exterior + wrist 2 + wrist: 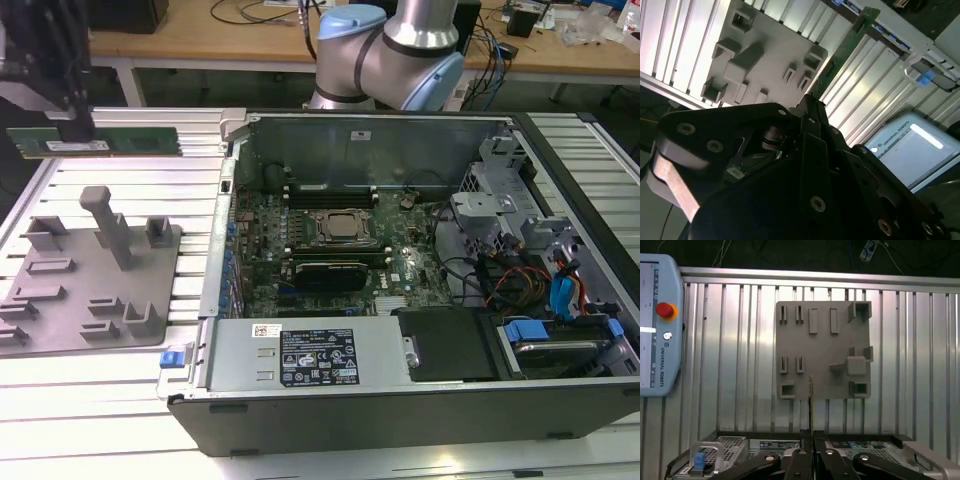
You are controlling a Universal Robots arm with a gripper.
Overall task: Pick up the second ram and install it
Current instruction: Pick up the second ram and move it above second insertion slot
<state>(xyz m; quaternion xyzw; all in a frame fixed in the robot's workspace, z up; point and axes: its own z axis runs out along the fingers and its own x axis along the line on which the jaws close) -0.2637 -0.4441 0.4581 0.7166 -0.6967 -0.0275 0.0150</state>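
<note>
Setting: a robotics lab or electronics-assembly test cell, not a home or office. Evidence: a grey-and-blue jointed robot arm (pixel 400 45) rises behind a worktable built of ribbed aluminium profiles (pixel 90 400). On the table, a desktop computer case (pixel 400 415) lies on its side with the panel off and the motherboard (pixel 330 250) exposed. Beside it sits a grey plastic fixture plate (pixel 822 352) with upright posts. In the first wrist view, a teach pendant (pixel 655 340) with a red stop button (pixel 665 310) lies on the same slatted surface. Behind the cell, a long wooden bench (pixel 200 40) carries loose cables (pixel 270 12) and small electronic gear.
</note>
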